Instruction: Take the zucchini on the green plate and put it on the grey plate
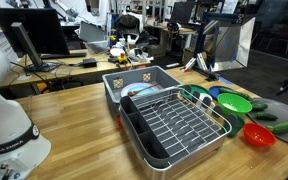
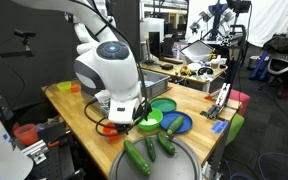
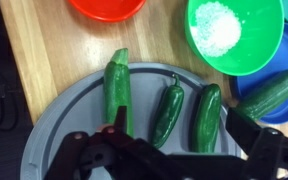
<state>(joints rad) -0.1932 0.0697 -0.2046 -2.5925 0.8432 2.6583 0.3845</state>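
The lime-green bowl [image 3: 234,35] lies at the top right of the wrist view and holds white granules; it also shows in both exterior views [image 1: 234,102] [image 2: 149,122]. The grey plate [image 3: 74,120] holds three green vegetables: a cut zucchini [image 3: 116,85], a small pointed one [image 3: 168,110] and a cucumber-like one [image 3: 206,116]. They also show in an exterior view [image 2: 150,150]. My gripper [image 3: 179,120] hangs over the grey plate, open and empty, its fingers well above the vegetables. In an exterior view it sits under the white arm [image 2: 124,120].
A blue plate [image 3: 284,100] to the right of the green bowl carries another green vegetable [image 3: 276,92]. A red bowl [image 3: 106,8] stands beyond the grey plate. A grey dish rack [image 1: 169,120] fills the middle of the wooden table [image 3: 44,50].
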